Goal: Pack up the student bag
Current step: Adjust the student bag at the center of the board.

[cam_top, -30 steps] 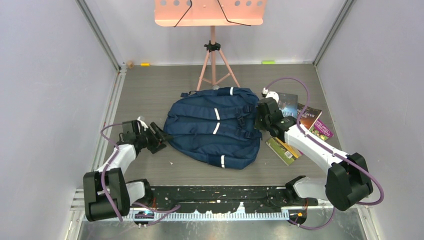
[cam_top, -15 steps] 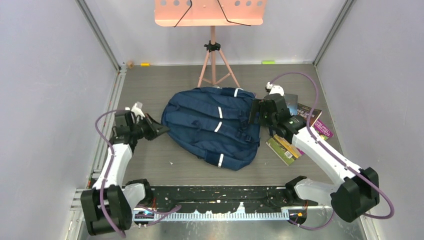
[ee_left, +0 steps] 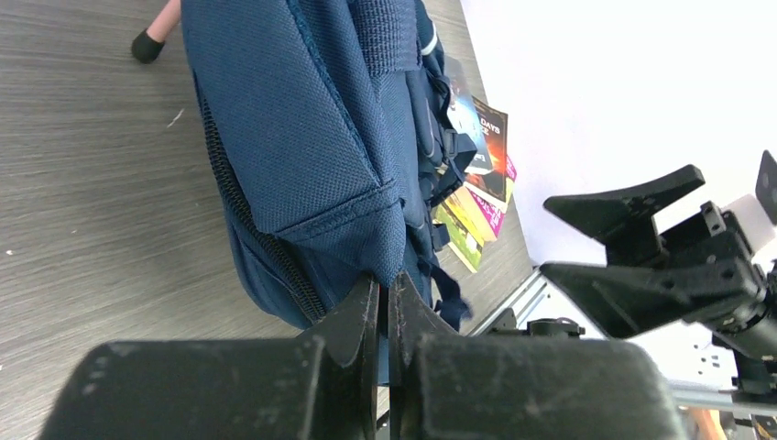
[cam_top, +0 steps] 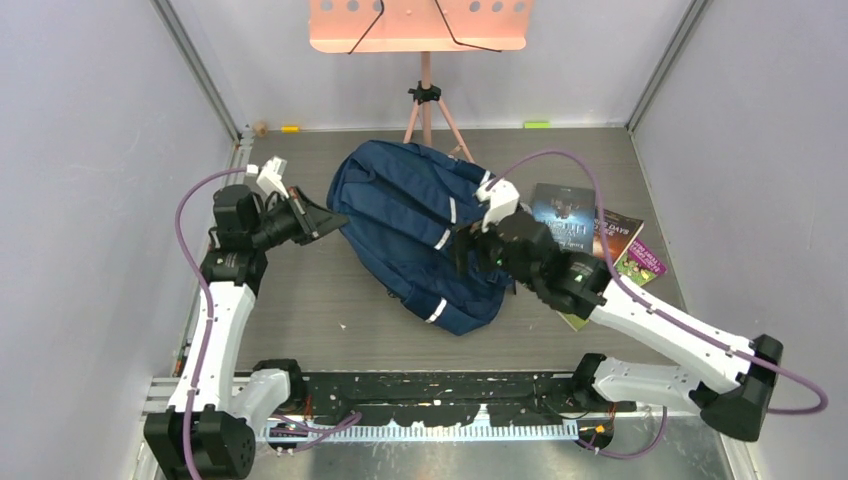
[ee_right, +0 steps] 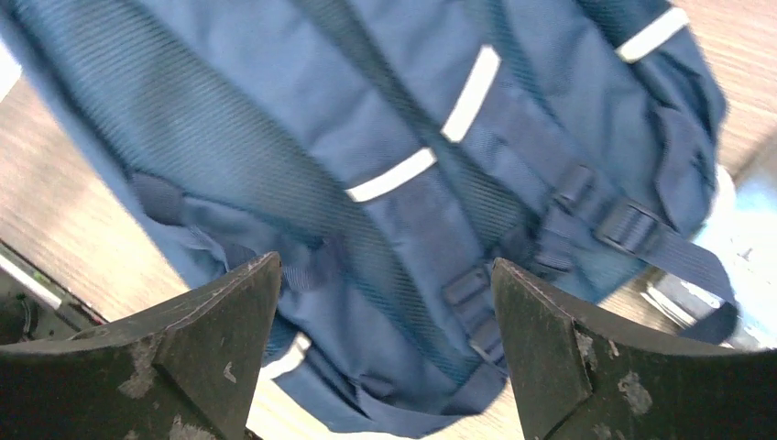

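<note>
- Top view: the bag (cam_top: 400, 215) lies straps-up mid-worktop (cam_top: 300, 330). Its long axis slants from the far edge by the stand (cam_top: 425, 110) toward the near right. The left gripper (cam_top: 333, 218) meets its left edge. The right gripper (cam_top: 462, 255) hangs over its near-right half, with the books (cam_top: 590, 225) beyond, toward the right edge.
- Left wrist view: the jaws are pressed together, pinching a fold of fabric at a seam beside the zip. The bag (ee_left: 311, 119) stretches away from the tips, and the right gripper (ee_left: 547, 236) shows across it.
- Right wrist view: the jaws are spread wide with nothing between them, and the strap side of the bag (ee_right: 275, 137) is directly below. With the left arm anchoring one edge, the right arm looks the nearer for a second hold, across to the bag's near-left edge.
</note>
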`<state>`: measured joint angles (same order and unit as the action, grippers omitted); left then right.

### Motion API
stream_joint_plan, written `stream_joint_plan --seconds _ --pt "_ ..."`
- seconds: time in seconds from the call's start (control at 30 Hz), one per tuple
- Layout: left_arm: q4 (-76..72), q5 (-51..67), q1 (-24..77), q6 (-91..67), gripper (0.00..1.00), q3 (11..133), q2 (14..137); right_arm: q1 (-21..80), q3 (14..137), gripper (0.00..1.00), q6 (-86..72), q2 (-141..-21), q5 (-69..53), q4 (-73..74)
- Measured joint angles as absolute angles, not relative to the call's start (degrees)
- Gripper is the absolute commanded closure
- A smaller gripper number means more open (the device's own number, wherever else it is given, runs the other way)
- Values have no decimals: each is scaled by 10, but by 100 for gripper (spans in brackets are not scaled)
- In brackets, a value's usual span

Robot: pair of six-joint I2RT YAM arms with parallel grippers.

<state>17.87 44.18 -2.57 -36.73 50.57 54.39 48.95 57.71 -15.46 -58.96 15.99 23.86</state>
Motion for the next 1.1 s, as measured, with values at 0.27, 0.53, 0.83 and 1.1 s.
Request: stream_joint_plan --seconds 0.27,0.53,0.83,1.1 --pt "179 432 25 -365 100 517 548 679 588 7 -125 -700 321 164" --pt "179 424 50 -359 100 529 569 782 640 4 -110 -805 408 107" --pt "179 422 56 -357 100 536 569 800 668 0 -89 -867 481 95" --pt "178 423 57 -360 100 540 569 794 735 0 -72 -962 548 118"
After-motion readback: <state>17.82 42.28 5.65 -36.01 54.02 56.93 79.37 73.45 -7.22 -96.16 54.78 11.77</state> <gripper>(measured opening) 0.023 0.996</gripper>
